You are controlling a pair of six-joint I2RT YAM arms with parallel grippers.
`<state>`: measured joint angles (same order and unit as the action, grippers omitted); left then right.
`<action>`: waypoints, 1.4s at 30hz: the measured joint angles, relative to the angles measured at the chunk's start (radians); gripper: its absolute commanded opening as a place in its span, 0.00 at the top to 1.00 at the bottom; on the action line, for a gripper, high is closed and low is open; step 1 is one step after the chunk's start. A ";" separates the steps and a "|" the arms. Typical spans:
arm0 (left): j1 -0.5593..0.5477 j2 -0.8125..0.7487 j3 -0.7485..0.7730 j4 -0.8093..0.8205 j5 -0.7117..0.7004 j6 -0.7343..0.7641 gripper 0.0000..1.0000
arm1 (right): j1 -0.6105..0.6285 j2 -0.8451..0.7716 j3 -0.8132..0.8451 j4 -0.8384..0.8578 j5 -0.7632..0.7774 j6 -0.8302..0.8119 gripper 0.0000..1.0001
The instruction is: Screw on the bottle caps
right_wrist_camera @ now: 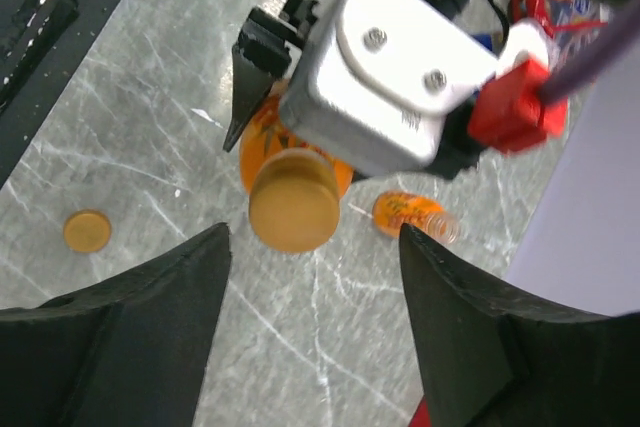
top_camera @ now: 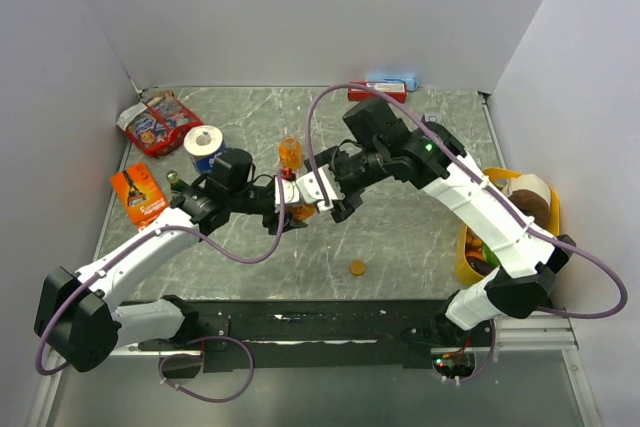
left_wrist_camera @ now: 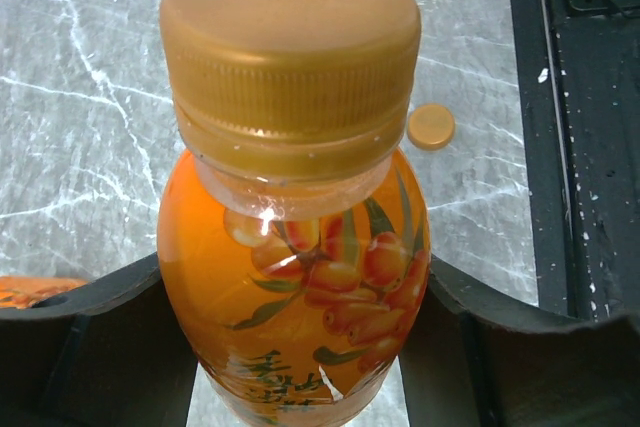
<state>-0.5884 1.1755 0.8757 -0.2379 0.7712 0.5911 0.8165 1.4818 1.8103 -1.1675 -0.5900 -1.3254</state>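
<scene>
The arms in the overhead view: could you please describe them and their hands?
The left arm and right arm have white links, black joints and looping purple cables. The right one shows a green light. The left hand carries a white housing with a red plug; the right hand has black fingers.

The grey marble-patterned table (top_camera: 420, 237) carries a loose orange cap (top_camera: 357, 267) near its front middle. A small orange bottle (top_camera: 290, 154), uncapped, lies on its side farther back. Towards the left are a red snack packet (top_camera: 158, 122), a toilet-paper roll (top_camera: 205, 142), an orange carton (top_camera: 140, 195) and a dark green bottle (top_camera: 173, 182). A red box (top_camera: 378, 92) and a blue box (top_camera: 392, 79) sit at the back edge, a yellow bowl (top_camera: 466, 247) at the right
</scene>
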 measured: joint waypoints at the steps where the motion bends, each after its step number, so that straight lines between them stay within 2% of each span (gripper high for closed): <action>1: -0.004 0.000 0.000 0.000 0.000 0.000 0.99 | 0.005 0.001 -0.001 0.000 0.000 -0.006 0.30; 12: -0.011 0.000 0.006 0.002 -0.001 -0.004 0.99 | 0.033 0.040 -0.001 -0.037 0.021 -0.079 0.35; 18: -0.011 0.000 0.006 0.012 -0.001 -0.009 0.99 | 0.040 0.043 -0.003 -0.041 0.032 -0.081 0.45; 25: -0.011 0.000 0.006 0.019 -0.011 -0.032 0.99 | 0.041 0.055 -0.004 -0.025 0.050 -0.047 0.64; 29: -0.011 -0.003 -0.020 0.075 -0.040 -0.107 0.99 | 0.035 0.063 -0.011 0.012 0.070 0.056 0.71; 32: -0.013 -0.014 -0.071 0.171 -0.119 -0.219 0.99 | 0.013 0.124 0.042 0.019 0.084 0.217 0.79; 34: -0.016 -0.017 -0.094 0.229 -0.204 -0.300 0.99 | -0.024 0.219 0.156 -0.010 0.079 0.381 0.79; 36: -0.016 -0.014 -0.097 0.254 -0.302 -0.357 0.99 | -0.068 0.310 0.258 -0.014 0.045 0.567 0.79; 38: -0.018 0.000 -0.097 0.260 -0.383 -0.398 0.99 | -0.114 0.344 0.256 0.024 -0.003 0.721 0.76; 39: -0.024 0.012 -0.098 0.261 -0.403 -0.410 0.99 | -0.126 0.357 0.255 0.027 -0.010 0.775 0.60; 42: -0.036 0.021 -0.104 0.263 -0.440 -0.432 0.99 | -0.146 0.376 0.255 0.028 -0.021 0.885 0.34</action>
<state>-0.6243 1.1961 0.7719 0.0250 0.3313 0.1589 0.6704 1.8580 2.0655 -1.1397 -0.6113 -0.4404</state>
